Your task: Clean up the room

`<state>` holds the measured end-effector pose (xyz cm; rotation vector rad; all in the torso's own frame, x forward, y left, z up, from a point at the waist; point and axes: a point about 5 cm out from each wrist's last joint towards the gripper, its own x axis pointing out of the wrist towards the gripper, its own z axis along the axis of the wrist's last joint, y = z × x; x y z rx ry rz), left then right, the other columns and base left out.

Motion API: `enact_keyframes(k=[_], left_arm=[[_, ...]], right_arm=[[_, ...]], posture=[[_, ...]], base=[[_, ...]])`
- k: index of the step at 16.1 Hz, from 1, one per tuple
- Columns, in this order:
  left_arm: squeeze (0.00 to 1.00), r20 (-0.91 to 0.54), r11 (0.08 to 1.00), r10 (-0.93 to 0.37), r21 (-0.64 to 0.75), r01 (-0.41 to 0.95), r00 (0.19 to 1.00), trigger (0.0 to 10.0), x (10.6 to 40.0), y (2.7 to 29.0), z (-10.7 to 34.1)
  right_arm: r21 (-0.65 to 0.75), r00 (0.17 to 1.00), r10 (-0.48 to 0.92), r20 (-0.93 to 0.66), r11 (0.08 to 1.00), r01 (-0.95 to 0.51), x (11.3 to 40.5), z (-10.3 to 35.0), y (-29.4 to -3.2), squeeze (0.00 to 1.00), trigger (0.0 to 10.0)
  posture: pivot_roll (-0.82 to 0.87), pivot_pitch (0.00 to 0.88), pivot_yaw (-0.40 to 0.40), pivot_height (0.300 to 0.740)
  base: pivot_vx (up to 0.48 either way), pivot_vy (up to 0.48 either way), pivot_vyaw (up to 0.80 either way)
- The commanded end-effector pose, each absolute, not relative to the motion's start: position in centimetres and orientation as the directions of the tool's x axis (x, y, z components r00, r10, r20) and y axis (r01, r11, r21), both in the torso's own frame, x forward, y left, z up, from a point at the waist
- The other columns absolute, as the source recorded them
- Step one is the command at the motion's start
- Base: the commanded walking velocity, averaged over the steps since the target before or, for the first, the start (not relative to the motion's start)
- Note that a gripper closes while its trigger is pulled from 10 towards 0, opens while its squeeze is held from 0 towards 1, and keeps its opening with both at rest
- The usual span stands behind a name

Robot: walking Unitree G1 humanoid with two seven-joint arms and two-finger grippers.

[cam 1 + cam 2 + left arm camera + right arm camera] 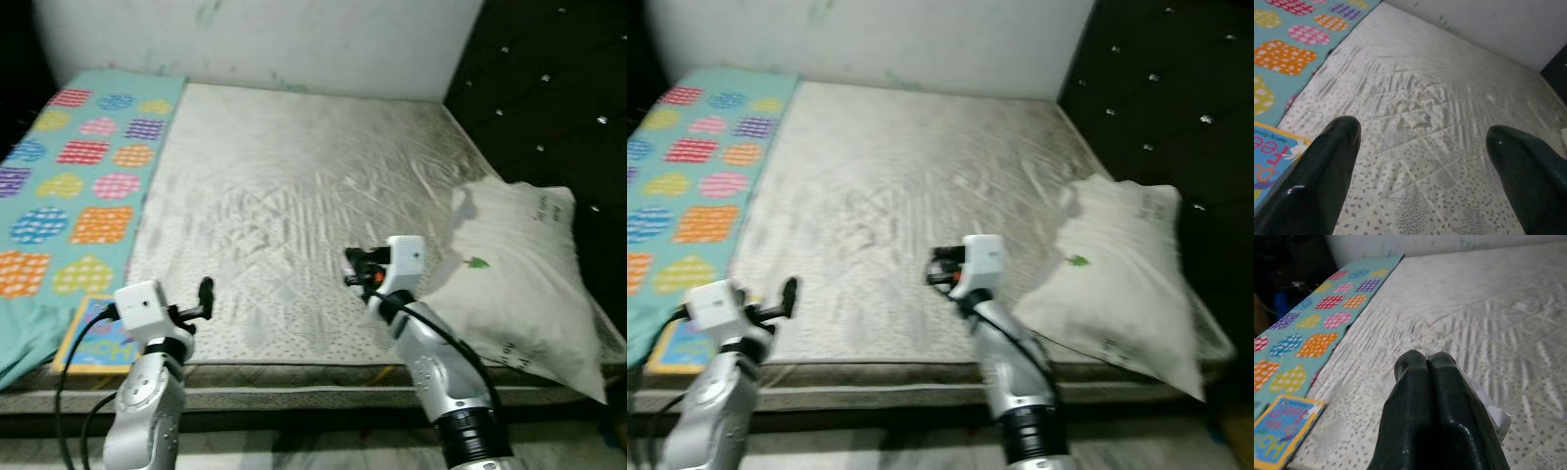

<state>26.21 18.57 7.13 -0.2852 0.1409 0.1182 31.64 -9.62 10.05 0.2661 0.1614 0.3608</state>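
1. Black fingers of the right gripper (1426,363) are pressed together, pinching a white scrap of paper (1492,412) above the mattress (294,196).
2. Left gripper (1422,142) gapes wide, holding nothing, a picture book (98,338) just beside it.
3. Pillow (519,279) lies right of the closed jaws.
4. Patterned teal blanket (78,166) stretches beyond the book.

White pillow (519,279) with small green print lies tilted at mattress's right edge, against dark headboard. Colourful book (95,336) lies flat at near left edge, partly on teal patterned blanket (73,171) along left side.

Blanket (73,166) on mattress (294,196) left, book (98,338) front-left, pillow (519,279) right.
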Motion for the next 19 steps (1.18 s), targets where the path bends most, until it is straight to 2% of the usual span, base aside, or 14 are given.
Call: enact_keyframes(k=[1,8,13,15,17,19], left_arm=[[0.00,-0.155,0.954,0.113,-0.258,-0.150,0.981,10.0,26.1,19.2,7.3],[0.00,-0.150,0.954,0.119,-0.258,-0.155,0.982,10.0,26.1,19.3,7.4],[0.00,-0.104,0.969,0.085,-0.222,-0.106,0.991,10.0,26.6,19.2,8.5],[0.00,-0.121,0.973,0.108,-0.191,-0.130,0.987,10.0,26.6,19.8,8.3],[0.00,-0.099,0.967,0.079,-0.234,-0.100,0.992,10.0,26.4,19.8,8.5],[0.00,-0.099,0.970,0.082,-0.221,-0.103,0.992,10.0,26.4,19.8,8.5]], right_arm=[[0.287,0.918,0.383,-0.104,0.895,-0.341,31.6,10.1,-9.0,0.00,10.0],[0.283,0.919,0.381,-0.104,0.897,-0.340,31.7,10.0,-9.1,0.00,10.0],[0.279,0.918,0.383,-0.105,0.897,-0.343,31.8,9.9,-9.1,0.00,10.0],[0.278,0.917,0.386,-0.103,0.896,-0.346,31.8,9.9,-9.0,0.00,10.0],[0.274,0.916,0.388,-0.101,0.896,-0.349,31.9,10.0,-8.9,0.00,10.0],[0.272,0.918,0.384,-0.099,0.898,-0.346,31.8,10.0,-9.0,0.00,10.0]], posture=[[-0.07,0.036,-0.050,0.740],[-0.07,0.037,-0.052,0.740],[-0.07,0.036,-0.055,0.740],[-0.07,0.033,-0.054,0.740],[-0.07,0.033,-0.051,0.740],[-0.07,0.034,-0.049,0.740]], base=[[0.000,0.326,0.00],[0.000,0.327,0.00],[0.000,0.000,0.00],[0.000,0.000,0.00],[0.000,0.000,0.00],[0.311,0.000,0.00]])
